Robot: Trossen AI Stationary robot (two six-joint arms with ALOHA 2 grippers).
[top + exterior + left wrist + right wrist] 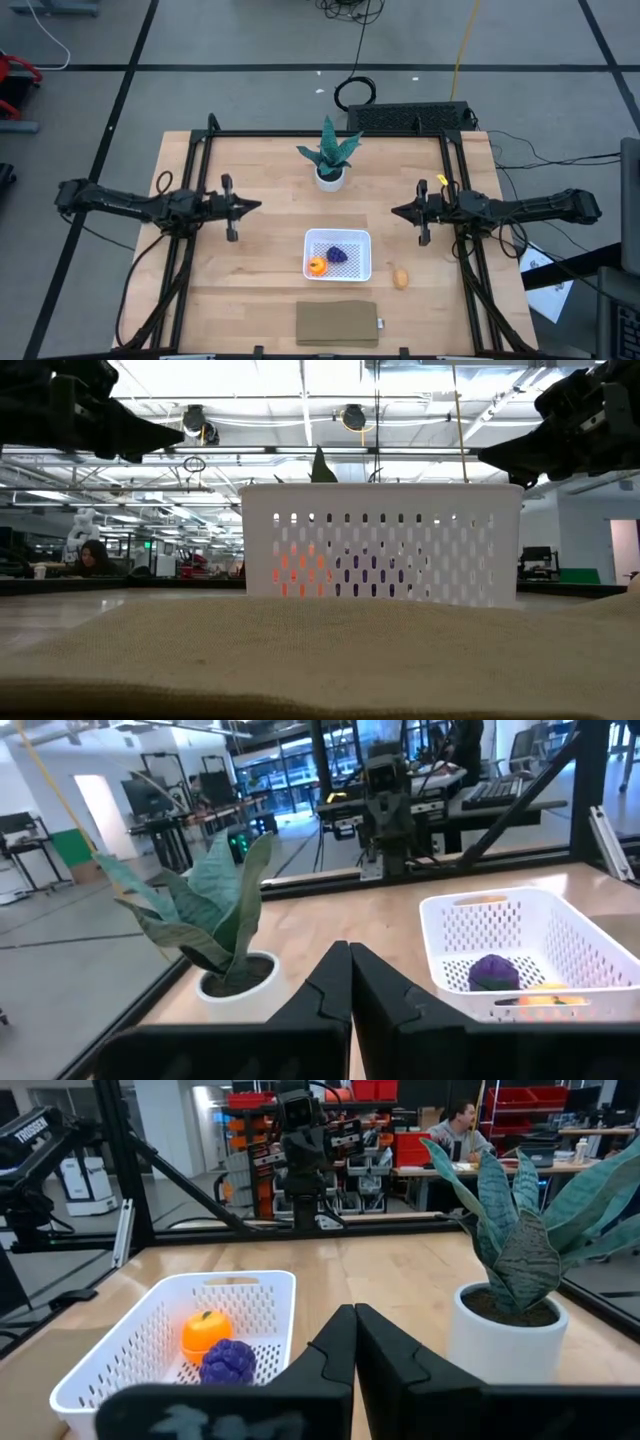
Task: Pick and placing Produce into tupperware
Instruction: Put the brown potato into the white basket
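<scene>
The white square tupperware (338,254) sits at the table's middle, toward the near edge. Inside it lie the round orange piece (317,266) and the dark purple bumpy piece (338,256), also seen in the right wrist view as orange piece (206,1332) and purple piece (228,1361). The tan-yellow oval piece (400,278) rests on the table just right of the tupperware. My left gripper (256,207) hovers shut over the table's left side; my right gripper (396,211) hovers shut over its right side. Both are raised and hold nothing.
A teal potted plant (330,160) stands in a white pot toward the far edge, between the two grippers. A flat brown slab (337,324) lies at the near edge, below the tupperware. Black frame rails (190,230) run along both table sides.
</scene>
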